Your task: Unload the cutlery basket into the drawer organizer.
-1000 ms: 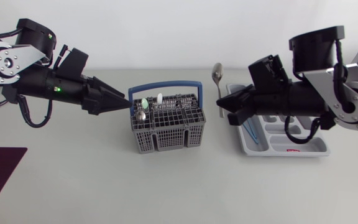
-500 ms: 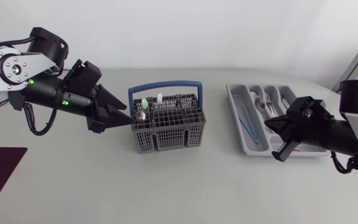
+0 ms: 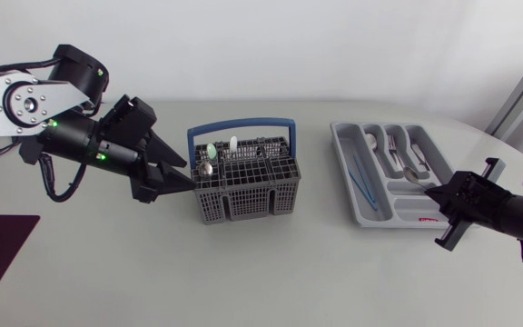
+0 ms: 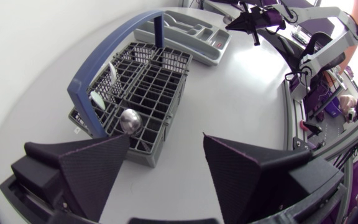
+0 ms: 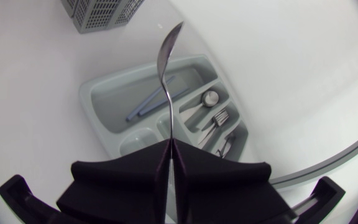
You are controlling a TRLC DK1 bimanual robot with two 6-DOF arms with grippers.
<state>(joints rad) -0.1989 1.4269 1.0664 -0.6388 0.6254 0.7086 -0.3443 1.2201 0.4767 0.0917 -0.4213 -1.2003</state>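
**Spoon brought over to organizer**

Right tool [image 3: 434, 190], clamped on spoon [image 3: 414, 174], has swung from the drawer organizer's left end to its right end. The spoon hangs over it, likely release next. Left tool [image 3: 185, 174], fingers apart, has dipped to basket's left side.

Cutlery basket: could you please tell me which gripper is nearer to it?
Left. The left gripper is open right at the cutlery basket's edge; the right gripper, shut on a spoon, is far off, at the drawer organizer's right edge.
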